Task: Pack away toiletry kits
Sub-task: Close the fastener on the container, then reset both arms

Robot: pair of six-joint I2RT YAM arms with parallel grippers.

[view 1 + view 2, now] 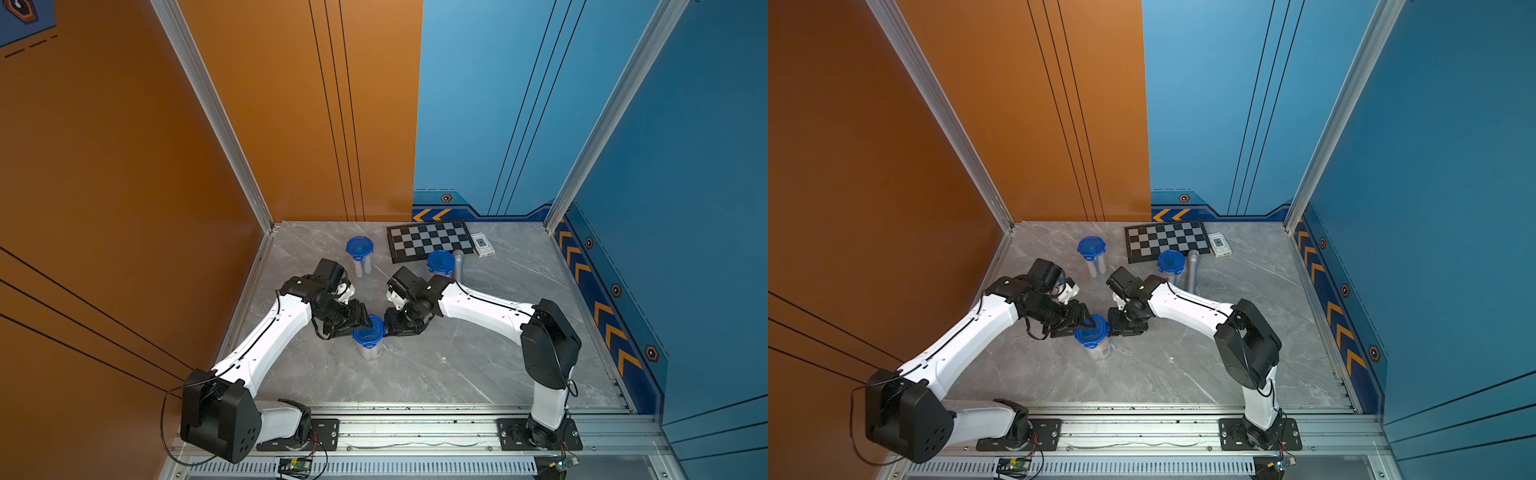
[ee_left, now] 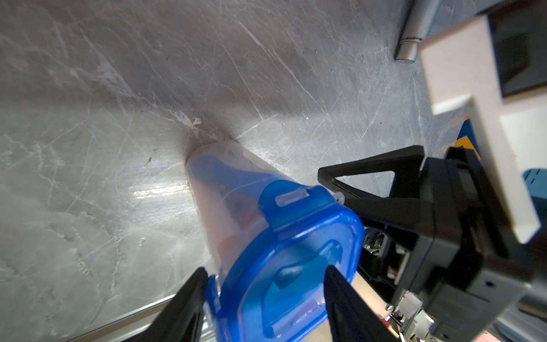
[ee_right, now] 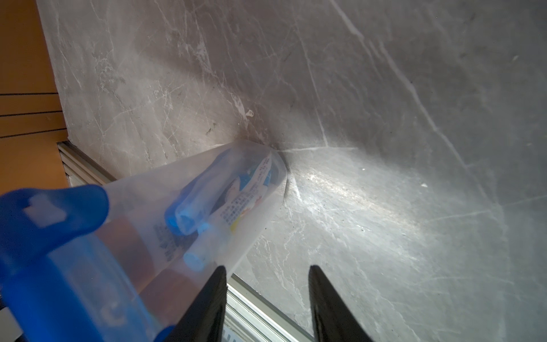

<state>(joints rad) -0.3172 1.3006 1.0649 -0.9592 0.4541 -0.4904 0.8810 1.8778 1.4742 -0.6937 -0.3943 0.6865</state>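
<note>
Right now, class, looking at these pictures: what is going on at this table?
A two-armed robot is working on the nearest cup, which stands upright and holds a toothpaste tube and a blue toothbrush. The left end effector is at its blue lid, jaws apart. The right end effector sits beside the cup, open and empty. A second lidded cup and a third lidded cup by the chessboard stand farther back.

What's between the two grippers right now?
The near cup: its blue lid sits between the left gripper and right gripper, in both top views.
</note>
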